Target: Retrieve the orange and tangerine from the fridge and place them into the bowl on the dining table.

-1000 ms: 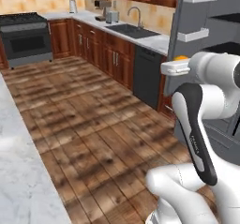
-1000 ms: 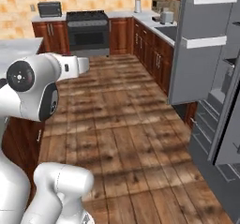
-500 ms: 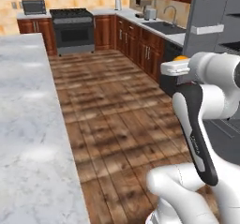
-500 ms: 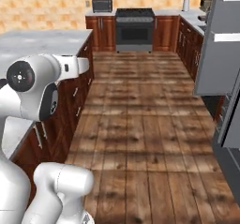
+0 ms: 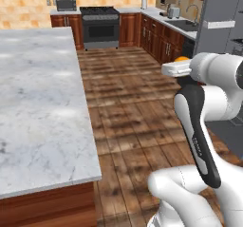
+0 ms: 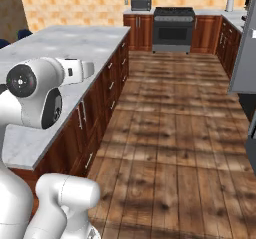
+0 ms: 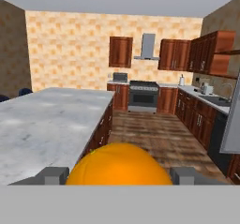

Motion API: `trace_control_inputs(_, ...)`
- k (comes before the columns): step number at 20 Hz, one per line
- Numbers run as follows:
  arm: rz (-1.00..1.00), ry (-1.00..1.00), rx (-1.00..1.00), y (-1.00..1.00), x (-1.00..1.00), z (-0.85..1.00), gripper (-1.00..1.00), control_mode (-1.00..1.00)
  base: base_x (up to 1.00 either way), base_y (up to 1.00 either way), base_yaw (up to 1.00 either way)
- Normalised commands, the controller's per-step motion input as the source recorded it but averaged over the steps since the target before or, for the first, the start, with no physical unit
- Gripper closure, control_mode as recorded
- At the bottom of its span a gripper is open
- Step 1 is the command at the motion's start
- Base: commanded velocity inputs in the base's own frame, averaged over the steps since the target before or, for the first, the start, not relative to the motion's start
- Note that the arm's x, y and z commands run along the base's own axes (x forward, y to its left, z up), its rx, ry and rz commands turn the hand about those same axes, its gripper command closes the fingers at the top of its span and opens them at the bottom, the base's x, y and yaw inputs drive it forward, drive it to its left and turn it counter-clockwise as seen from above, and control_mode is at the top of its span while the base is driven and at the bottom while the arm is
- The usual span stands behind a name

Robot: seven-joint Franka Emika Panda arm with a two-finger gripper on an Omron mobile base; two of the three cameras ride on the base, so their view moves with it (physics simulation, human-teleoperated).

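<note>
**A:** From the left base view, where was the fruit?

**B:** A sliver of orange fruit (image 5: pixel 180 59) showed just behind the arm's wrist, beside the dining table (image 5: pixel 38 102) and above the wood floor (image 5: pixel 128 107). The fridge (image 5: pixel 220 26) stood on the far side of it from the table.

**A:** And the right base view?

**B:** The dining table (image 6: pixel 65 48) ran beside the arm, and the stove (image 6: pixel 172 28) was well beyond its far end.

**A:** The hand view?

**B:** The gripper (image 7: pixel 118 175) was clamped on the fruit (image 7: pixel 119 169), one finger pad (image 7: pixel 52 175) on each flank. Orange or tangerine, I couldn't tell. I judged it light, firm and smooth-skinned, liable to roll, so best held across its widest middle.
</note>
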Motion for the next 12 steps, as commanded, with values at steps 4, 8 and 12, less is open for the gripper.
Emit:
trace_control_inputs(4,0.0,0.0,0.0,0.0,0.0,0.0,1.0,1.0,-0.72,0.55,0.2)
trace_control_inputs(8,0.0,0.0,0.0,0.0,0.0,0.0,1.0,1.0,0.0,0.99,0.04)
trace_control_inputs(12,0.0,0.0,0.0,0.0,0.0,0.0,1.0,1.0,0.08,1.0,0.0)
